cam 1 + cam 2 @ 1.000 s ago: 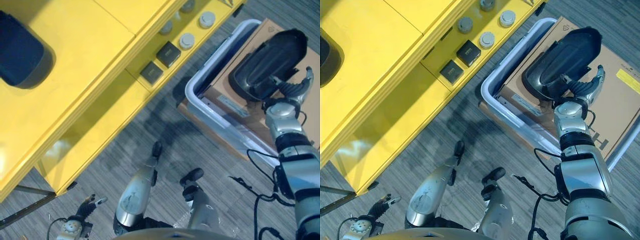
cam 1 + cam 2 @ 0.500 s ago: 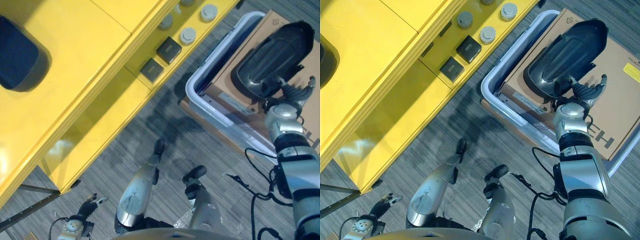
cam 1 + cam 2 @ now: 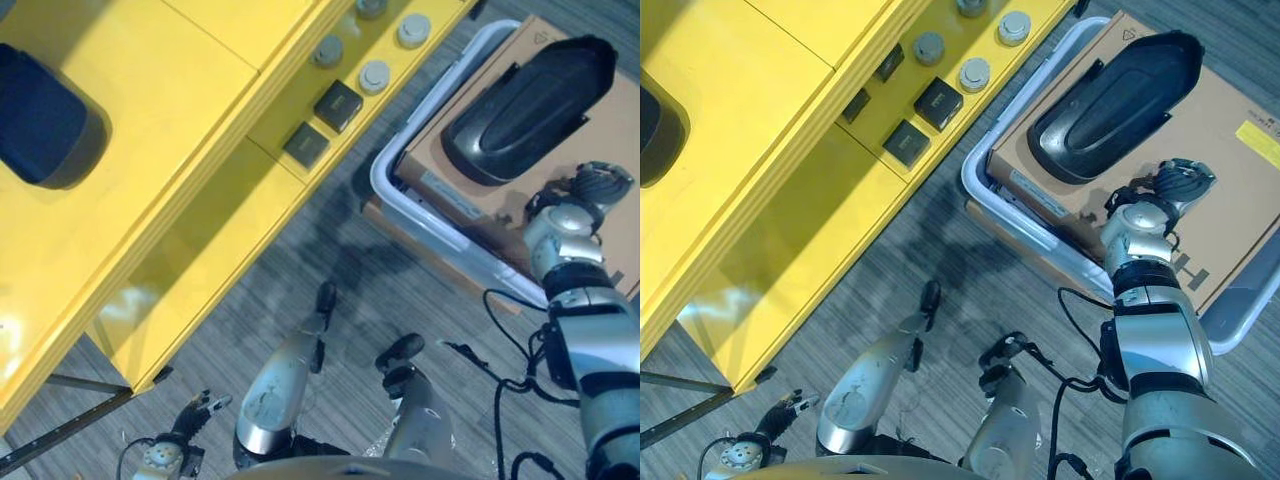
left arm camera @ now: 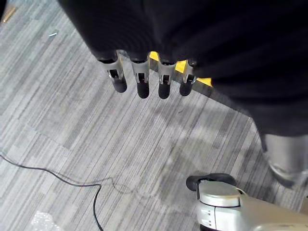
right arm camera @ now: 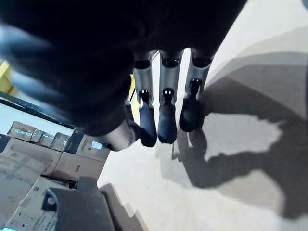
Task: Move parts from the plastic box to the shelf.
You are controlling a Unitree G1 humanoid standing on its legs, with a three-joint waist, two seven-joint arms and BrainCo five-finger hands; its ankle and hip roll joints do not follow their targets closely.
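A long black moulded part (image 3: 528, 108) lies on a brown cardboard box (image 3: 1240, 190) inside the clear plastic box (image 3: 425, 100) at the right. My right hand (image 3: 592, 186) hovers over the cardboard just beside the part's near end, apart from it. Its fingers (image 5: 166, 96) hang fairly straight towards the cardboard and hold nothing. The yellow shelf (image 3: 200, 210) fills the left and top. My left hand (image 3: 198, 408) hangs low at the lower left over the carpet, with its fingers (image 4: 139, 77) relaxed and empty.
On the shelf's lower level sit four black square parts (image 3: 338, 105) (image 3: 305, 145) and several round grey parts (image 3: 374, 75). A dark rounded part (image 3: 40, 115) rests on the shelf top at far left. Grey carpet (image 3: 350, 270) lies between shelf and plastic box.
My right hand has drawn back from the black part's edge and turned its fingers down. The part now lies flat on the cardboard, apart from the hand. The camera has shifted slightly.
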